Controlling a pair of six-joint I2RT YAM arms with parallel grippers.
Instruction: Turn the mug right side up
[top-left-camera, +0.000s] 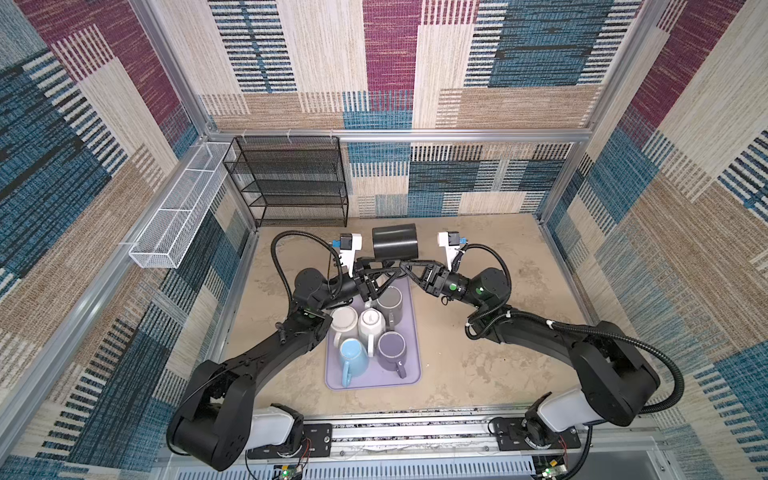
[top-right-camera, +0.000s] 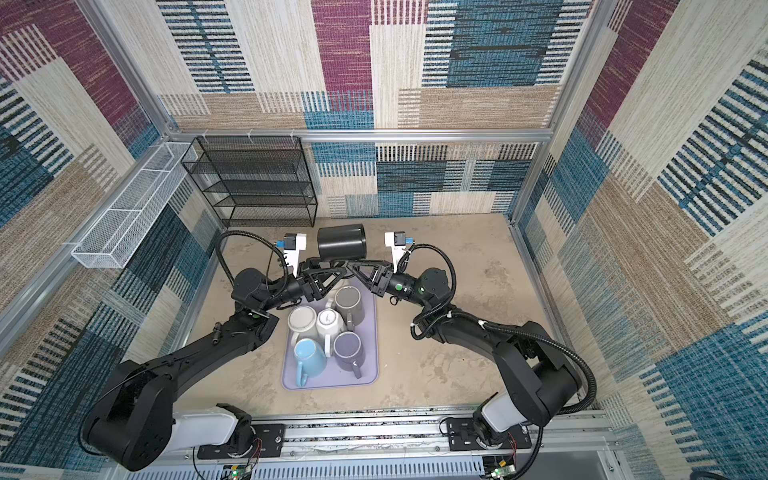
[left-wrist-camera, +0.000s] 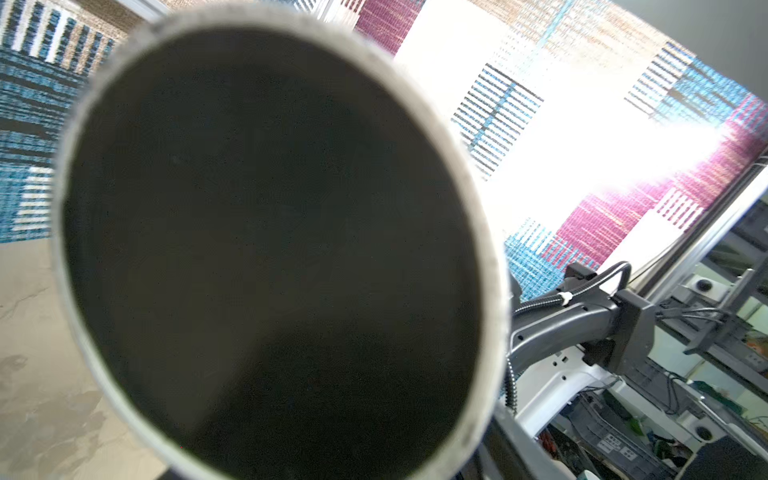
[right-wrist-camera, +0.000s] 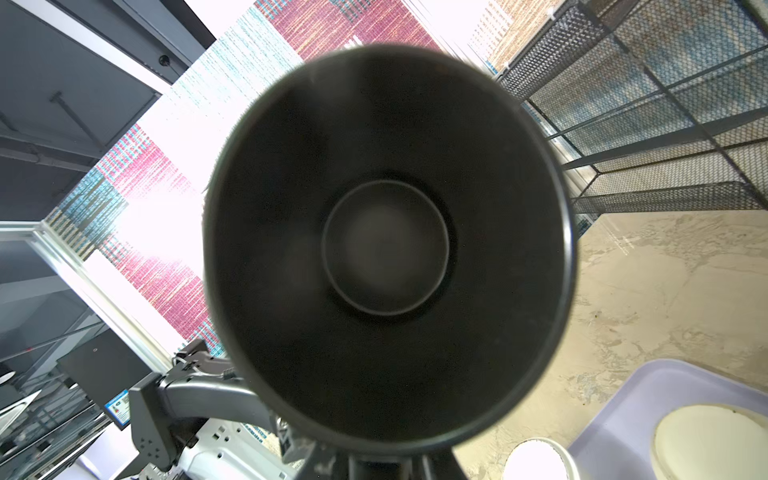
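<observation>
Above the far end of the purple tray (top-left-camera: 374, 380), black mug (top-left-camera: 395, 243) hangs sideways, apparently mid-flip, right gripper (top-left-camera: 402, 266) clamped on its underside, left gripper (top-left-camera: 388, 276) jaws parted; next: rotate mouth-up, set down.

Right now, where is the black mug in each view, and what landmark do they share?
Top view: black mug centre, on its side.
Top view: black mug left of centre.
Left wrist: black mug base fills the frame.
Right wrist: black mug mouth, centre.
Shared landmark, all four: beige table.
</observation>
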